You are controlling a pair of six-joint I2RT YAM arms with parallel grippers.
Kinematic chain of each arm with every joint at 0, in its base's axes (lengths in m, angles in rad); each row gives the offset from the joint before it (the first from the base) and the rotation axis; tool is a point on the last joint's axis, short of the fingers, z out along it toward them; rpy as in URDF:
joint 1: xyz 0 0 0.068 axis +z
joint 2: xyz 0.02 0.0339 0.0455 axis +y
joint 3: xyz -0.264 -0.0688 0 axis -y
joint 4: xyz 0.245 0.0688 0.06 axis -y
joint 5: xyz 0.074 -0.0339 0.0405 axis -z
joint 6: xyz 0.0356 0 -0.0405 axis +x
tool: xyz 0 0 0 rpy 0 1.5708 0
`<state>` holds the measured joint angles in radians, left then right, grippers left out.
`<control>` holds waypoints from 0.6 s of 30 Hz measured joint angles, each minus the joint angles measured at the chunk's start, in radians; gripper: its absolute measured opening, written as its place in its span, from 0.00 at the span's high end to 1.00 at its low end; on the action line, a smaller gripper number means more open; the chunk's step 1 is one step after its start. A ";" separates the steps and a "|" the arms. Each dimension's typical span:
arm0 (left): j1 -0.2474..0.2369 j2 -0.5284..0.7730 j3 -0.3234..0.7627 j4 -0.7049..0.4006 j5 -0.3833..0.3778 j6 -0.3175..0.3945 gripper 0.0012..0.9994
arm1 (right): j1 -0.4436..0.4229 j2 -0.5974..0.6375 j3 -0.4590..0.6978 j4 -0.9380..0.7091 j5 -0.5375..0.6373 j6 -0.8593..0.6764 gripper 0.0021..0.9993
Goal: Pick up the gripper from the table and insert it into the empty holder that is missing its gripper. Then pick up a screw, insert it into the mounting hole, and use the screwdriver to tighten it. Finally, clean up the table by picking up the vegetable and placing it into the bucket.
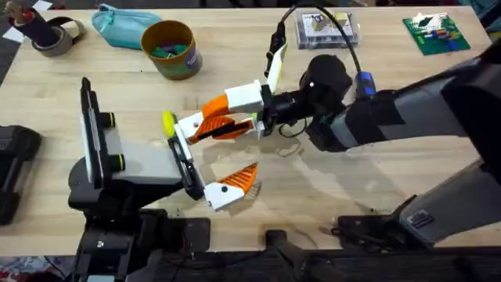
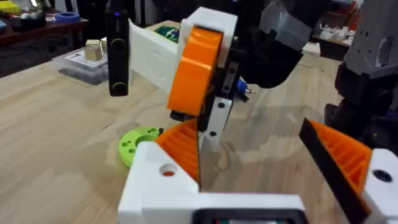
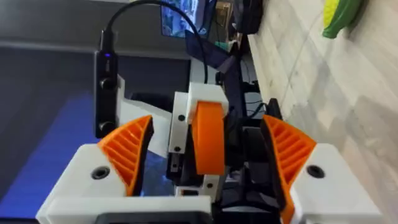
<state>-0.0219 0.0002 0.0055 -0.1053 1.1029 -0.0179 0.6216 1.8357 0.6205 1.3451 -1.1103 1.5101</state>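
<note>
Nothing here can be read — no word, brand, number or sign comes through on anything on the table (image 1: 329, 196). Taking the bucket (image 1: 170, 48) as the mark: the clear plastic box (image 1: 327, 28) well off to its right has pale contents that could carry print, but no letters resolve. Farther right still, the green board (image 1: 437, 33) shows small coloured patches — none legible. The tape roll (image 1: 56, 37) to the bucket's left bears no readable marking either, and the teal pouch (image 1: 119, 26) just beside the bucket is plain.
</note>
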 joint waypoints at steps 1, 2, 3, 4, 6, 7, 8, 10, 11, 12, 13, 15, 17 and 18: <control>0.000 0.000 0.000 0.000 0.000 0.000 0.01 | 0.000 0.000 0.000 -0.001 0.000 0.000 0.01; 0.000 0.000 0.000 0.000 0.000 0.000 0.01 | 0.000 0.000 0.000 -0.001 0.001 0.000 0.01; 0.000 0.000 0.000 0.000 0.000 0.000 0.01 | 0.000 0.000 0.000 0.000 0.002 0.000 0.01; 0.000 0.000 0.000 0.000 0.000 0.000 0.01 | 0.000 0.000 0.000 -0.001 0.004 0.000 0.01; 0.000 0.000 0.000 0.000 0.000 0.000 0.01 | 0.000 0.000 0.000 0.000 0.004 0.000 0.00; 0.000 0.000 0.000 0.000 0.000 0.000 0.01 | 0.000 0.000 0.000 0.000 0.004 0.000 0.00; 0.000 0.000 0.000 0.000 0.000 0.000 0.01 | 0.000 0.000 0.000 -0.001 0.005 0.000 0.00; 0.000 0.000 0.000 0.000 0.000 0.000 0.01 | 0.000 0.000 0.000 0.000 0.007 0.000 0.00; 0.000 0.000 0.000 0.000 0.000 0.000 0.01 | 0.000 0.000 0.000 0.000 0.007 0.000 0.00; 0.000 0.000 0.000 0.000 0.000 0.000 0.01 | 0.000 0.000 0.000 -0.001 0.007 0.000 0.00; 0.000 0.000 0.000 0.000 0.000 0.000 0.01 | -0.001 0.000 0.000 0.000 0.007 0.000 0.00; 0.000 0.000 0.000 0.000 0.000 0.000 0.01 | -0.004 0.000 0.000 -0.001 0.007 0.000 0.00; 0.000 0.000 0.000 0.000 0.000 0.000 0.01 | -0.010 0.000 0.000 0.000 0.007 0.000 0.00; 0.000 0.000 0.000 0.000 0.000 0.000 0.01 | -0.017 0.000 0.000 0.000 0.007 0.000 0.00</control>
<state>-0.0219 0.0000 0.0055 -0.1055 1.1030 -0.0177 0.6046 1.8355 0.6209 1.3447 -1.1034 1.5099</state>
